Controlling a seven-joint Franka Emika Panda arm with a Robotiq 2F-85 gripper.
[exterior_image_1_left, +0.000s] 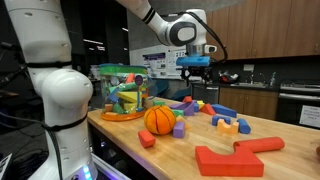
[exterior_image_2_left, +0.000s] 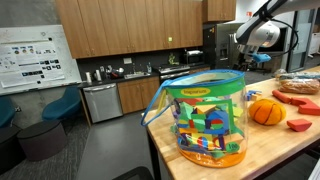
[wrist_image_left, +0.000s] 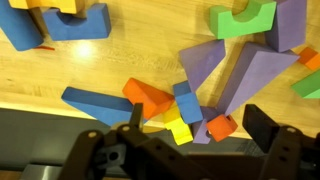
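Wrist view: gripper (wrist_image_left: 198, 128) comes in at the bottom edge with its jaws spread wide. The fingers (wrist_image_left: 262, 125) are released, gripping and touching nothing.

Under the gap:
- yellow cube (wrist_image_left: 180, 130), with blue cube (wrist_image_left: 187, 103) touching it just behind
- orange cube (wrist_image_left: 222, 127) just beside the yellow one
- orange wedge (wrist_image_left: 148, 97) against the blue cube
- blue slab (wrist_image_left: 92, 102) flat beside the wedge, near the table (wrist_image_left: 110, 65) edge

Next out, purple prism (wrist_image_left: 205, 62) and a bigger purple wedge (wrist_image_left: 262, 78) lie apart from each other, both butting into the cluster. Farthest are green arch (wrist_image_left: 243, 20) and blue arch (wrist_image_left: 75, 22), well apart from each other.

In an exterior view, front to back:
- red block (exterior_image_1_left: 232, 158) at the table's near edge
- red cube (exterior_image_1_left: 147, 138)
- ball (exterior_image_1_left: 160, 120) with purple cube (exterior_image_1_left: 179, 129) just beside it
- block pile (exterior_image_1_left: 195, 104) behind those
- orange arch (exterior_image_1_left: 229, 127) off to the side of the pile

The gripper (exterior_image_1_left: 195, 68) hangs over the pile, clearly above it with no contact. The bin (exterior_image_1_left: 120, 92) full of blocks stands upright at the far end of the table, near the ball.

In an exterior view the bin (exterior_image_2_left: 207, 115) is closest, the ball (exterior_image_2_left: 265, 111) is behind it, and the gripper (exterior_image_2_left: 258, 62) is far back. Jaw state is too small to read there.
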